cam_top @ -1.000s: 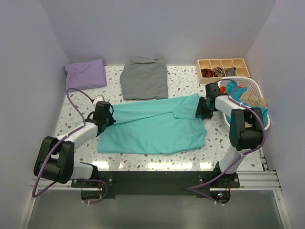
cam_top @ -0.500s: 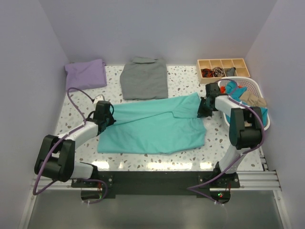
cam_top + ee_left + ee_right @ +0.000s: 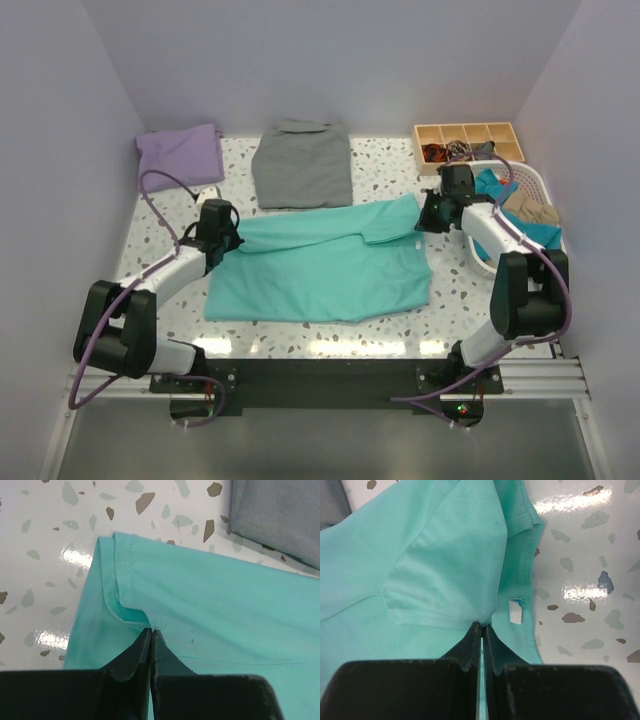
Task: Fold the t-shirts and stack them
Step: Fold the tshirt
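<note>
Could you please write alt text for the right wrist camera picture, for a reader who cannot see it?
The right claw is shut on a fold of the turquoise-green cloth t-shirt, beside its small white neck label. The shirt lies on a white speckled table.

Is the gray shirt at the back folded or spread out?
Folded: the gray shirt lies as a compact rectangle, no sleeves showing.

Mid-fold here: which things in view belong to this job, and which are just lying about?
Job: turquoise t-shirt, pinched by left gripper and right gripper; lavender t-shirt; grey folded shirt.
Lying about: wooden compartment tray; laundry basket.
</note>
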`<move>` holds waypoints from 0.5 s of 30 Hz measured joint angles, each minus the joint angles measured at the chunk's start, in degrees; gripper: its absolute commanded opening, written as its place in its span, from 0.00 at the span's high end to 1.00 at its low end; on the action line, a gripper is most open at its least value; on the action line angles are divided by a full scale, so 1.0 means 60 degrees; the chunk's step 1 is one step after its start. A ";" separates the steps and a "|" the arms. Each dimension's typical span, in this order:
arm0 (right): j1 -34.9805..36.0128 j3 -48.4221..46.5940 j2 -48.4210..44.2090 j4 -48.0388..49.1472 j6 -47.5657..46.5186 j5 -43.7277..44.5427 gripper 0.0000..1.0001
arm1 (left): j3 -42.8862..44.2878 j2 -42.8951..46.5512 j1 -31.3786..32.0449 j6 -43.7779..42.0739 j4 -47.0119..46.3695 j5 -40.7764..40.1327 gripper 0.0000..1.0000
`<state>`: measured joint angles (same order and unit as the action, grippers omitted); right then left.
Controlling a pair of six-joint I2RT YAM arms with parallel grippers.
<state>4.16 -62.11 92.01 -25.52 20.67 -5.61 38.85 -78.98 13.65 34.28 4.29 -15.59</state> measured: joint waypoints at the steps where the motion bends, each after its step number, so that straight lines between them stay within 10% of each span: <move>1: 0.0000 -0.0018 -0.0058 -0.0004 -0.0022 -0.0018 1.00 | 0.0069 0.0000 0.0000 -0.0047 0.0011 -0.0033 1.00; 15: 0.0000 -0.0980 -0.0426 -0.0415 -0.0036 -0.0266 1.00 | 0.1490 -0.0539 -0.0401 -0.0659 0.0211 -0.0736 1.00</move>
<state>4.16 -67.99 89.45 -28.01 20.45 -7.20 47.79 -82.21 11.25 30.33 5.56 -20.01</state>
